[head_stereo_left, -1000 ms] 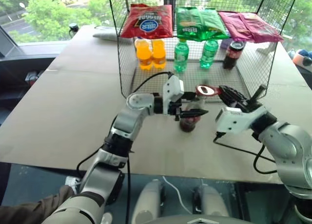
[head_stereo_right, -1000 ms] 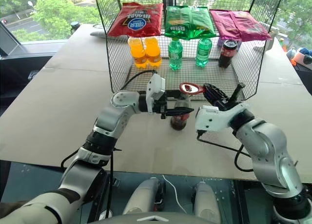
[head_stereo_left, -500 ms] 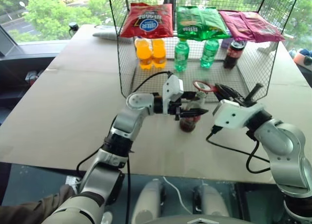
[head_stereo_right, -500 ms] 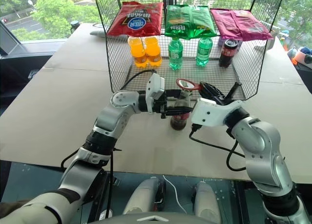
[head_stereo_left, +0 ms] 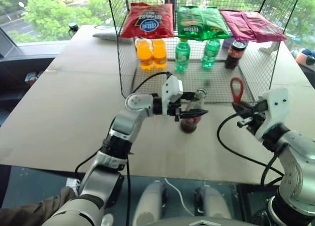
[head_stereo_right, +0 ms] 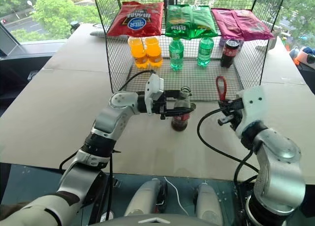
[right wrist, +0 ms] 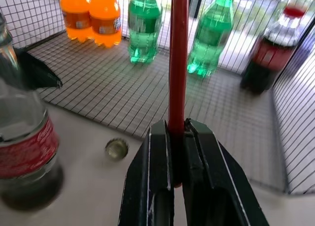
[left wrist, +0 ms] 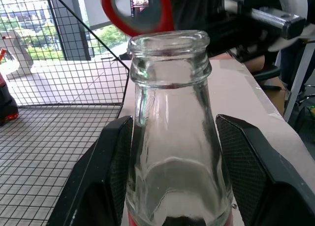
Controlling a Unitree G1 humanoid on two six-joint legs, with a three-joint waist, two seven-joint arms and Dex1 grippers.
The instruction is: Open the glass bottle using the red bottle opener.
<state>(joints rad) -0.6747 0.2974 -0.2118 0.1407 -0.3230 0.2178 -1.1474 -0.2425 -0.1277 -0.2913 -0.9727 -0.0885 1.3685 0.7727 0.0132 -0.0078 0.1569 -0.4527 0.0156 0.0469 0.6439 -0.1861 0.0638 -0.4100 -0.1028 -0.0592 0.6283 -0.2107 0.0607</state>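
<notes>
I'm looking down over the table (head_stereo_left: 64, 103) with the wire rack (head_stereo_left: 123, 48) at its far side, holding snack bags on top and orange, green and dark bottles on its floor. In front of the rack, near the middle of the table, the glass bottle (head_stereo_left: 192, 113) stands upright. My left gripper (head_stereo_left: 189, 114) comes in level from the side, a finger on each side of the bottle's shoulder, closed on it and steadying it. The right gripper (head_stereo_left: 242, 110) is off to the bottle's right, well apart from it, clamped shut on the handle of the red opener (head_stereo_left: 236, 89), which points straight up with its ring at the top.

The left wrist view shows the bottle's mouth (left wrist: 169, 41) bare, glass lip and no metal on it. The right wrist view shows a loose crown cap (right wrist: 116, 148) in the air just beside the bottle, flying off.

My judgement: the opening is done. What's left is at most setting the opener down and letting go of the bottle without tipping it.
</notes>
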